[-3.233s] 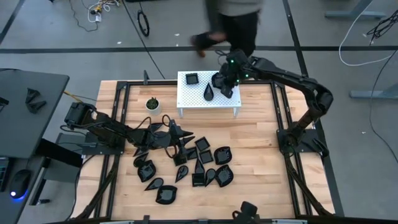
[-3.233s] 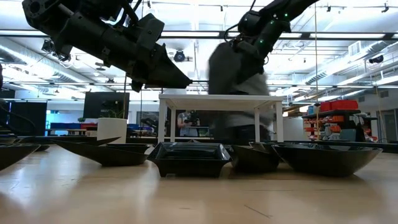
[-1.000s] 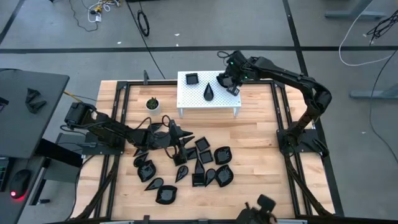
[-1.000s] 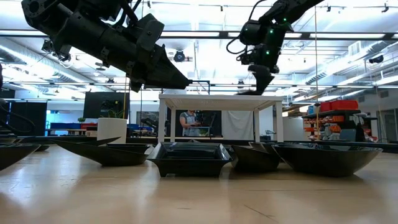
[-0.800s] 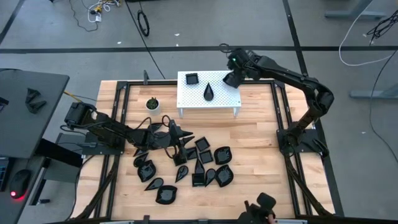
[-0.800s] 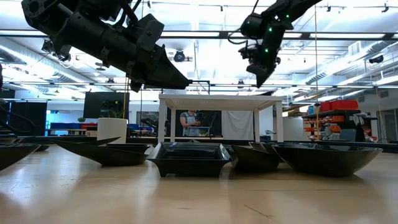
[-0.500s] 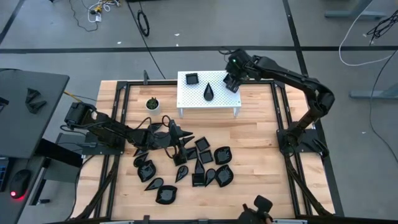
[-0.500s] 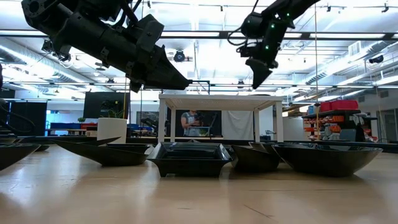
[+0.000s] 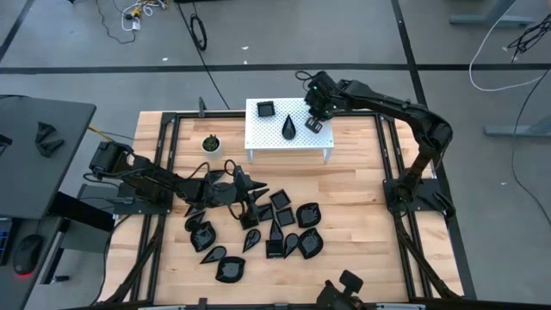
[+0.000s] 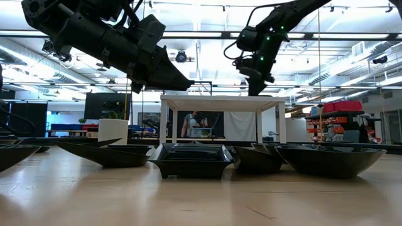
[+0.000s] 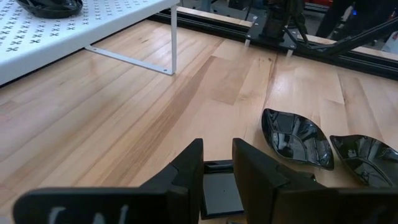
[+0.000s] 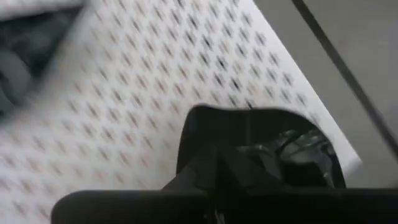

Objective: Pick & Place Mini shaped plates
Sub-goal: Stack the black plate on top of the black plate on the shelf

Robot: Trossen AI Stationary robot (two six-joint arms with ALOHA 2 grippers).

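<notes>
High view: right hand [image 9: 312, 121] above stand [image 9: 267, 136], clamping plate [image 12: 261, 146].

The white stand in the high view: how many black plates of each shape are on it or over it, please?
Square plate: 1
Teardrop plate: 1
Held plate, in the right gripper above the stand, shape unclear: 1
Total: 3

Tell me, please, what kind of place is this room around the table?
Probably a robotics lab or workshop in a big open hall. The wooden table carries two dark arms on a black frame, cables lie on the grey floor, and the low view shows exposed ceiling pipes and storage shelves.
</notes>
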